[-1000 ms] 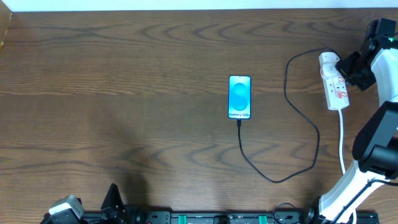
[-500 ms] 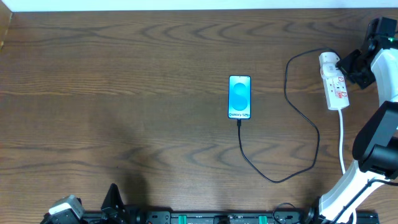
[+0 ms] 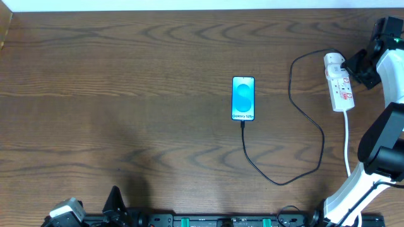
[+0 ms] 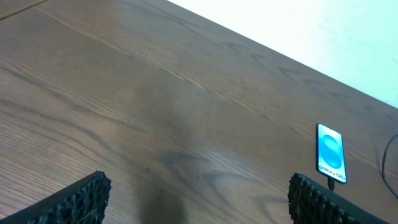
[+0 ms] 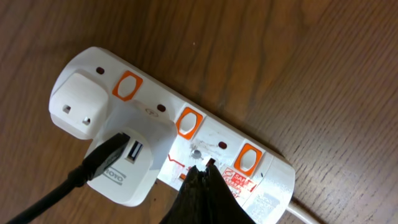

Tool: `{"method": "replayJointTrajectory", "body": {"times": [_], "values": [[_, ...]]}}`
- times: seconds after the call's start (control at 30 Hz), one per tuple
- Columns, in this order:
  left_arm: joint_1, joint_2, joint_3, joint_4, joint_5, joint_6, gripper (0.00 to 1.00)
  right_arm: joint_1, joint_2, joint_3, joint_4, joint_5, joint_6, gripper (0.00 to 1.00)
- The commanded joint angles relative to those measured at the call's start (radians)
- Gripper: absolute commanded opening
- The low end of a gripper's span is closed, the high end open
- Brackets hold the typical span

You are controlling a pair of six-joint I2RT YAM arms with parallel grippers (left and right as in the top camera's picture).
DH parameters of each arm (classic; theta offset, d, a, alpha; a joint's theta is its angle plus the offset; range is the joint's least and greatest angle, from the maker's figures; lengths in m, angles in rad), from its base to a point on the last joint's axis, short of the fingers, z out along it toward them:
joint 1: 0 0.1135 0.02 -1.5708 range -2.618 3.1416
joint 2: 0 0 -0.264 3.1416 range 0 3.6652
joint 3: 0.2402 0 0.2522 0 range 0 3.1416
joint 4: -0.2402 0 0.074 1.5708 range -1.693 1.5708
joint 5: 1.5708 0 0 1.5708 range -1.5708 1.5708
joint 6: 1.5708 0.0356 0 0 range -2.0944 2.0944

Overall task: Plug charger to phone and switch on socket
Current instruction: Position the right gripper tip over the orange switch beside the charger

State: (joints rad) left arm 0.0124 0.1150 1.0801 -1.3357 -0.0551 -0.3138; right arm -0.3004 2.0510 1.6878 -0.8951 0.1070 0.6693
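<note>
Socket (image 5: 158, 99) just under closed right pincer (image 5: 202, 174), beside middle switch (image 5: 186, 122)

right arm (image 3: 353, 186): white links, black joints — green spot | left fingers (image 4: 74, 202): black, knobbly | right fingers (image 5: 199, 196): black

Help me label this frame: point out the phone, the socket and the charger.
phone (image 3: 243, 98): overhead view, middle of its blue screen.
socket (image 3: 341, 90): overhead view, middle of its white body.
charger (image 5: 152, 140): right wrist view, on its white plug head.
</note>
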Motion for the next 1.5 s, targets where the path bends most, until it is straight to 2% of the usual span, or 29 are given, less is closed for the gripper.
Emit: {"method": "replayJointTrajectory", "body": {"times": [0.0, 1.47], "values": [[0.005, -0.009, -0.002, -0.001, -0.006, 0.003, 0.91, -0.013, 0.013, 0.018, 0.011, 0.039, 0.01, 0.01], [0.005, -0.009, -0.002, -0.001, -0.006, 0.003, 0.91, -0.012, 0.115, 0.018, 0.083, 0.044, 0.006, 0.01]]}}
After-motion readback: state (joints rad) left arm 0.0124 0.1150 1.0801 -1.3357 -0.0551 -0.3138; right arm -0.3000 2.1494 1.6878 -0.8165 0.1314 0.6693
